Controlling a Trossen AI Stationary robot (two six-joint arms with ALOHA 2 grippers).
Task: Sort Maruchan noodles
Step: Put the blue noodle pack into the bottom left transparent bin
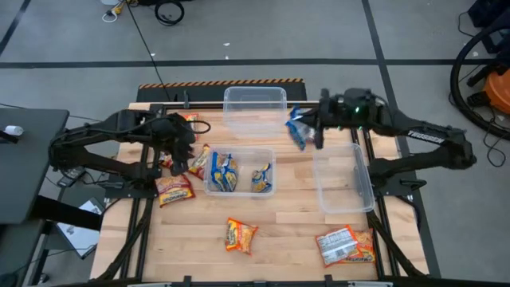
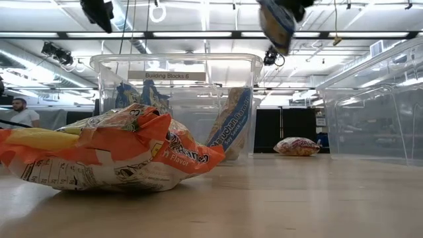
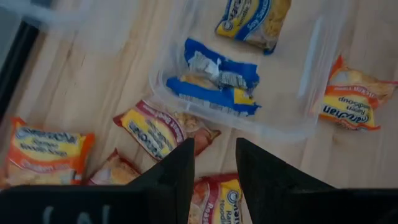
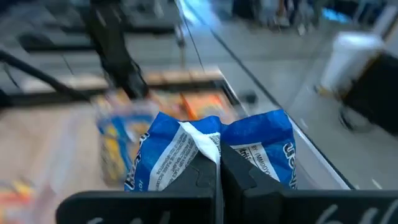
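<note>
Aloft, right claw [image 1: 307, 131] pinches blue packet [image 1: 296, 127].

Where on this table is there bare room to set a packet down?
Bare wood lies between the front orange packet and the middle tub, and from that packet to the front-right packet. It is crowded at the left gripper, among packets.

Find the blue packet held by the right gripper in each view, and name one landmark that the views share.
High view: blue packet, between the far tub and the right tub.
Low view: top edge, right of centre.
Left wrist view: not in it.
Right wrist view: centre, clamped in the right gripper.
Shared landmark: the middle tub holding blue packets.
</note>
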